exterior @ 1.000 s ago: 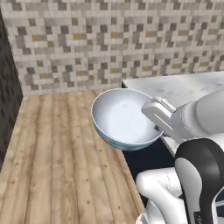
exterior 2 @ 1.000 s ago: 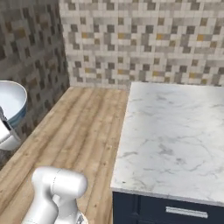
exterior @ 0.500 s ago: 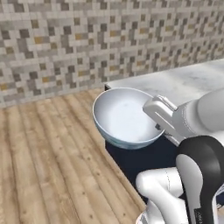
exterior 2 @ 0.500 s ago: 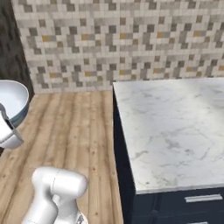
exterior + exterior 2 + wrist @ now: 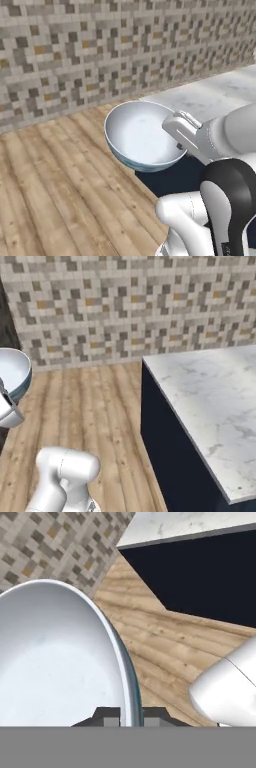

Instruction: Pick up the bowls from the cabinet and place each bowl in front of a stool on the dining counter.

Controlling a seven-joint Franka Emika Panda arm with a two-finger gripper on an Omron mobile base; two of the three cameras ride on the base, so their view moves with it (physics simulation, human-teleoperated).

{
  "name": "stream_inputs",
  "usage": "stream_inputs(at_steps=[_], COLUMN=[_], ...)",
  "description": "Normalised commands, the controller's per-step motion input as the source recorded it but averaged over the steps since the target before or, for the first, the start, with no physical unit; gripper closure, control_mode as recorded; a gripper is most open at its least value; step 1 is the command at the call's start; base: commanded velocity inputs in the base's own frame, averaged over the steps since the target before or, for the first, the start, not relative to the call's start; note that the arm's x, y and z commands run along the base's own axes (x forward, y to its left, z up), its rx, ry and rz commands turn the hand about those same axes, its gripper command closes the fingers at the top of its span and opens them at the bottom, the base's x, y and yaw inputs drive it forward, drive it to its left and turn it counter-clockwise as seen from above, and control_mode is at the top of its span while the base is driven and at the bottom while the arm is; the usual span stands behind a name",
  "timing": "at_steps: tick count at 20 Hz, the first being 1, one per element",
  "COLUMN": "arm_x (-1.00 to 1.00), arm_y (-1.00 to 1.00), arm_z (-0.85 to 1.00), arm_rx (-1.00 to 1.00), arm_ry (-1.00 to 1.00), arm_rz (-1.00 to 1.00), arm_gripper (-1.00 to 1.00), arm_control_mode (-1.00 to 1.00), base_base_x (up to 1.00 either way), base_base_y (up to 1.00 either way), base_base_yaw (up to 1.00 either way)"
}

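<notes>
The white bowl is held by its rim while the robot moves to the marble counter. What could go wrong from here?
1. The gripper pinches only the thin rim of the white bowl, so the bowl could slip or swing out while the base drives.
2. The bowl hangs over the wood floor, not over the dining counter; if it drops, it probably lands on the floor.
3. The bowl rides near the counter's edge and might knock its corner.
</notes>
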Motion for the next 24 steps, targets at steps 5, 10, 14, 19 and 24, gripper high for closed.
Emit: stream_inputs(at_steps=[5, 10, 14, 19, 24], arm_x=[0.00, 0.00, 0.00, 0.00, 0.00], arm_y=[0.00, 0.00, 0.00, 0.00, 0.00], arm_z=[0.00, 0.00, 0.00, 0.00, 0.00], arm_rx=[0.00, 0.00, 0.00, 0.00, 0.00], arm_ry=[0.00, 0.00, 0.00, 0.00, 0.00], arm_rz=[0.00, 0.00, 0.00, 0.00, 0.00], arm_gripper=[1.00, 1.00, 1.00, 1.00, 1.00], arm_control_mode=[1.00, 1.00, 1.00, 1.00, 1.00], base_base_x=[1.00, 1.00, 1.00, 1.00, 1.00], base_base_y=[0.97, 1.00, 1.00, 1.00, 1.00], base_base_yaw=[-0.46, -0.43, -0.40, -0.34, -0.31])
